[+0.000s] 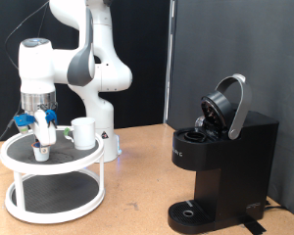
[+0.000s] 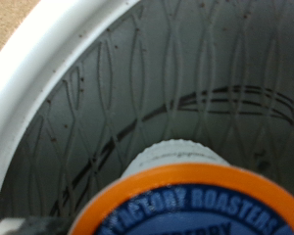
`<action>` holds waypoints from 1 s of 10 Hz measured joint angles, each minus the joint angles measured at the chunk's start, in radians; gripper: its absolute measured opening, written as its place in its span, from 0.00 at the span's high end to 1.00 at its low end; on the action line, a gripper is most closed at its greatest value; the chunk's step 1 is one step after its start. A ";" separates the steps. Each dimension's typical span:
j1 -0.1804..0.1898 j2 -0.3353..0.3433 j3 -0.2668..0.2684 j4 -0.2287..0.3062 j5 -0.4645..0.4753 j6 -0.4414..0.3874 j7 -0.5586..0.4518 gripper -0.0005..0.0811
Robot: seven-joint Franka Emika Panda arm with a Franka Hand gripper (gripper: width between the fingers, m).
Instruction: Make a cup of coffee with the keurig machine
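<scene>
The keurig machine [image 1: 220,162] stands at the exterior view's right, its rounded lid tipped up and the brew head exposed. On the upper tier of a round white stand [image 1: 54,157] at the left sits the cup [image 1: 83,132], a white mug. Just left of the mug, my gripper [image 1: 41,137] points straight down and holds a small pod [image 1: 41,152]. In the wrist view the pod's orange-rimmed blue top [image 2: 201,201] fills the lower part, very close, over the tier's dark mat [image 2: 186,78]. The edge of a finger shows in the wrist view's bottom-left corner.
The stand has a second, lower tier [image 1: 54,196], and its white rim [image 2: 34,88] curves round the mat. The robot's base [image 1: 98,117] rises behind the stand. A dark panel [image 1: 235,49] backs the machine, and brown tabletop [image 1: 137,176] lies between stand and machine.
</scene>
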 joint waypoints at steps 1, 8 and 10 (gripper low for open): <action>0.000 -0.008 -0.001 0.018 0.016 -0.040 -0.010 0.52; 0.011 -0.053 -0.012 0.094 0.144 -0.172 -0.062 0.52; 0.047 -0.058 -0.012 0.147 0.287 -0.273 -0.094 0.52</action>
